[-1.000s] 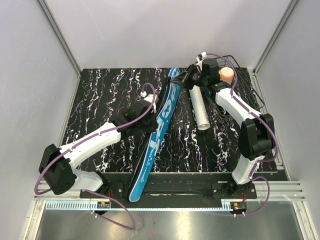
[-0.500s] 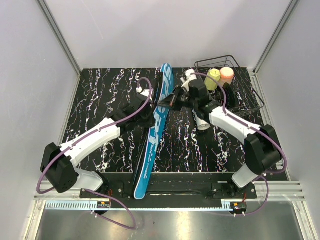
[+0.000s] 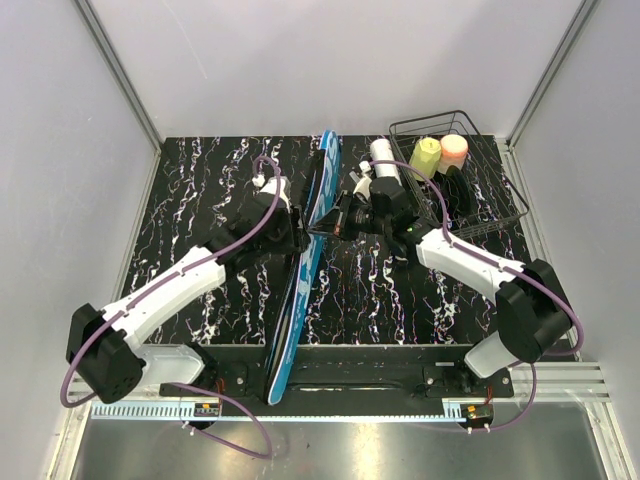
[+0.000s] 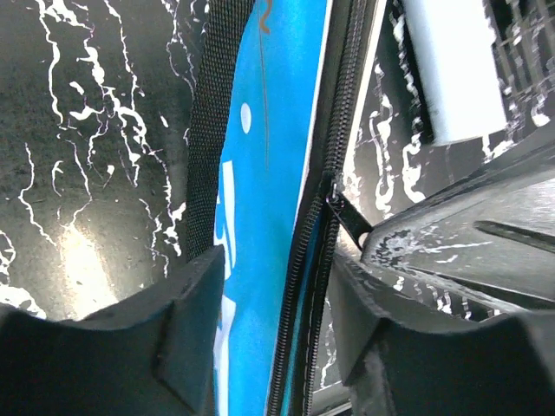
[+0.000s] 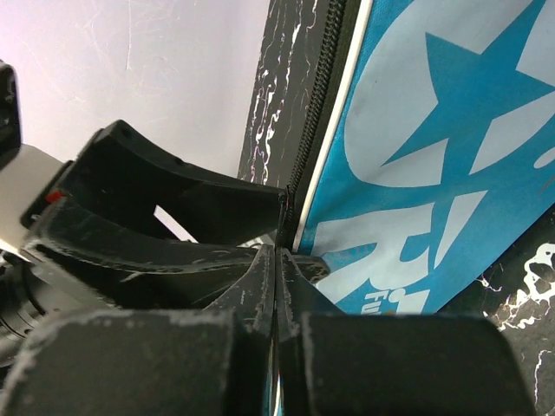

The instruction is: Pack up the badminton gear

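Down the middle of the table [image 3: 200, 190], the cover [image 3: 305, 262]; just right, toward the back, the tube [image 3: 383, 153]; farther right, the basket [image 3: 502, 215], two bottles [image 3: 428, 156] inside.

Long blue racket cover [image 3: 305, 255], white lettering and a blue star on its face, black zipper [image 4: 314, 260] down one long side. Stretched from the far middle of the counter [image 3: 200, 190] to past its near edge, seen nearly edge-on from above. Zipper teeth joined beyond the slider, parted on the near side, pull tab [image 4: 349, 217] sticking out sideways. Long white tube [image 3: 382, 155] lying just right of the cover's far end, near part hidden.
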Tool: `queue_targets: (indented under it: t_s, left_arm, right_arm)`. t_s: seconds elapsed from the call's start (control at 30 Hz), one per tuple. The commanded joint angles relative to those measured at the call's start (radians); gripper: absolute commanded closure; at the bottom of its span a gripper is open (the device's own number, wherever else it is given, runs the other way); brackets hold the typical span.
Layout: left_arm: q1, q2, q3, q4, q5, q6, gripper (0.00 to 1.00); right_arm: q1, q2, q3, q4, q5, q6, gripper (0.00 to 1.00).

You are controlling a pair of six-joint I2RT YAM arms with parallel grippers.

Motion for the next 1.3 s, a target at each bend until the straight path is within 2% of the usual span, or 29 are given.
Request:
queue_targets:
  t_s: [0.0,0.1,0.13,0.2,0.27,0.43,0.53,0.7,0.8,0.83,0.9,0.93,1.0,1.03,1.13,1.17,1.27]
  left_arm:
    - [0.010,-0.087,-0.028,0.119,0.030,0.003,0.43]
    - [0.013,-0.110,-0.012,0.109,0.027,0.027,0.37]
    - [0.017,-0.113,0.001,0.083,0.015,0.035,0.31]
    - [0.045,-0.118,0.042,0.073,0.012,0.037,0.24]
    - [0.065,-0.085,0.108,0.062,0.006,0.034,0.11]
    - [0.095,0.076,0.258,0.003,-0.057,-0.009,0.11]
    - [0.123,0.170,0.326,0.004,-0.013,-0.048,0.18]
    - [0.129,0.267,0.379,0.058,0.022,-0.034,0.18]
    - [0.129,0.317,0.423,0.049,0.003,-0.026,0.27]
    - [0.129,0.331,0.427,0.049,-0.010,-0.023,0.35]
    - [0.129,0.342,0.442,0.044,-0.062,-0.020,0.44]
    - [0.129,0.353,0.449,0.046,-0.076,-0.017,0.56]
    - [0.132,0.365,0.476,0.044,-0.106,-0.003,0.69]
    - [0.134,0.380,0.488,0.035,-0.116,0.003,0.79]
    - [0.140,0.393,0.528,0.004,-0.177,0.007,0.92]
    - [0.143,0.391,0.530,0.001,-0.203,0.009,1.00]
    - [0.161,0.377,0.524,-0.005,-0.264,0.007,1.00]
  right_arm:
    - [0.013,-0.031,-0.003,0.078,-0.052,-0.032,1.00]
    - [0.013,-0.030,-0.010,0.094,-0.058,-0.027,1.00]
    - [0.011,-0.030,-0.010,0.095,-0.061,-0.029,1.00]
    - [0.013,-0.039,-0.015,0.097,-0.060,-0.030,1.00]
    - [0.011,-0.043,-0.023,0.097,-0.060,-0.032,1.00]
    - [0.013,-0.043,-0.026,0.101,-0.064,-0.030,1.00]
    - [0.013,-0.048,-0.033,0.098,-0.063,-0.030,1.00]
    - [0.014,-0.054,-0.043,0.098,-0.074,-0.036,1.00]
    - [0.013,-0.054,-0.046,0.104,-0.083,-0.038,1.00]
    - [0.011,-0.054,-0.046,0.106,-0.084,-0.038,1.00]
    - [0.013,-0.057,-0.049,0.109,-0.094,-0.041,1.00]
    - [0.013,-0.060,-0.050,0.114,-0.098,-0.039,1.00]
    - [0.013,-0.062,-0.058,0.117,-0.113,-0.042,1.00]
    - [0.013,-0.063,-0.058,0.117,-0.120,-0.042,1.00]
    - [0.016,-0.080,-0.066,0.111,-0.140,-0.055,1.00]
    - [0.019,-0.095,-0.072,0.106,-0.143,-0.065,1.00]
    - [0.036,-0.128,-0.084,0.092,-0.155,-0.088,1.00]
